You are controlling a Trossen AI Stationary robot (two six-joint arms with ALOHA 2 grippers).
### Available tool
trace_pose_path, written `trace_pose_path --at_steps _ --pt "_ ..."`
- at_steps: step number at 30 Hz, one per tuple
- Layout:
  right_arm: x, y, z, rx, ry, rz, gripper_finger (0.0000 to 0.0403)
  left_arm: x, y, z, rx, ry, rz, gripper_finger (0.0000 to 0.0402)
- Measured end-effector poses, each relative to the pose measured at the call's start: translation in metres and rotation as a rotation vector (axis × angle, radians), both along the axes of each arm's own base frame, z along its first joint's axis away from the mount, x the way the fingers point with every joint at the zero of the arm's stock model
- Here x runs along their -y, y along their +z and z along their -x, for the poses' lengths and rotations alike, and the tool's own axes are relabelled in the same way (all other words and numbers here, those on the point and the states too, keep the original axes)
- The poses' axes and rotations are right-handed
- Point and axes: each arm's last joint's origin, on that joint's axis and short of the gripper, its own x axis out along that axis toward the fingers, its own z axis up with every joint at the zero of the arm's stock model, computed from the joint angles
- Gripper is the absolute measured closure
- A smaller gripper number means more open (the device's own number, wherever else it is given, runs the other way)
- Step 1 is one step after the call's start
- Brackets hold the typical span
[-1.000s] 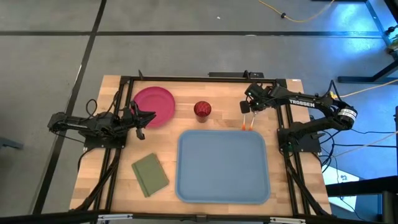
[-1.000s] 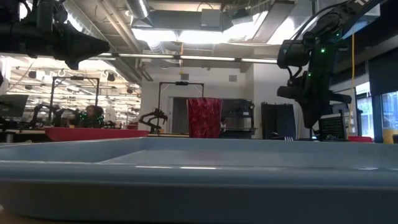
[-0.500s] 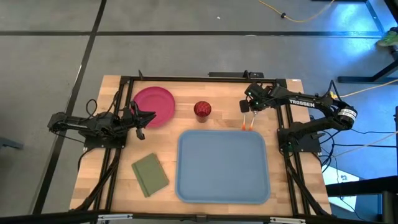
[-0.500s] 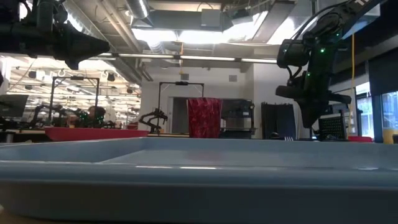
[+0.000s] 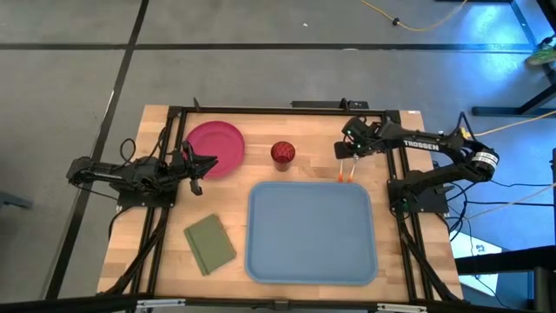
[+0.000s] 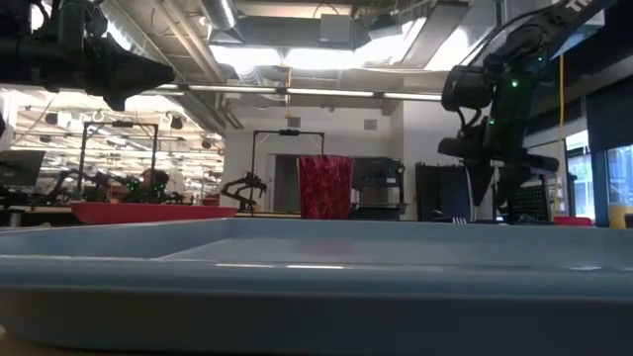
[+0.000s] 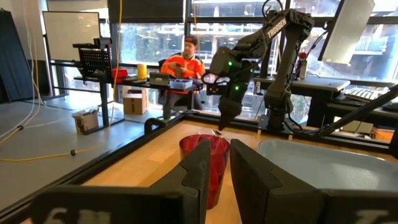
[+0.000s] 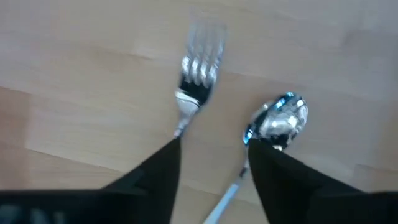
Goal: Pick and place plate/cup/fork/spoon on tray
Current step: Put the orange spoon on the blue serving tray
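Observation:
The magenta-pink plate (image 5: 215, 143) and the dark-red cup (image 5: 282, 153) stand on the table beyond the light-blue tray (image 5: 313, 233). The fork (image 8: 198, 71) and the spoon (image 8: 281, 119) lie side by side on the wood off the tray's far right corner, their orange handle ends (image 5: 345, 178) toward the tray. My right gripper (image 5: 349, 149) hangs open just over them, pointing down. In the right wrist view (image 8: 214, 146) its fingers stand on either side of the spoon's handle, and one finger is over the fork's neck. My left gripper (image 5: 207, 163) waits beside the plate, its fingers a narrow gap apart (image 7: 221, 168).
An olive-green square (image 5: 209, 243) lies left of the tray near the front edge. A black frame (image 5: 287, 109) runs along the table's far edge and both sides. A person in orange (image 7: 183, 62) sits in the room beyond the table.
My right gripper has stayed over the fork and spoon, shifting only slightly. In the low view its fingers now stand apart where they showed as one mass before.

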Motion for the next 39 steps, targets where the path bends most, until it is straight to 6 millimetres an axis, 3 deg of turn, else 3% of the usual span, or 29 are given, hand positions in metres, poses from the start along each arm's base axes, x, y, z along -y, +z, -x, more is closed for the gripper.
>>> trace_pose_path --at_steps 4,8,21,39 --pt "-0.005 -0.014 0.009 -0.059 -0.043 -0.001 0.0159 0.000 0.000 0.000 0.000 0.000 0.000 0.0346" --pt "-0.008 -0.020 0.012 -0.035 -0.105 -0.061 0.0142 0.000 0.000 0.000 0.000 0.000 0.000 0.0347" --pt "-0.009 -0.015 0.009 0.004 -0.059 -0.123 0.0146 0.000 0.000 0.000 0.000 0.000 0.000 0.0347" --pt "-0.016 -0.019 0.008 -0.020 -0.130 -0.174 0.0146 0.000 0.000 0.000 0.000 0.000 0.000 0.0347"
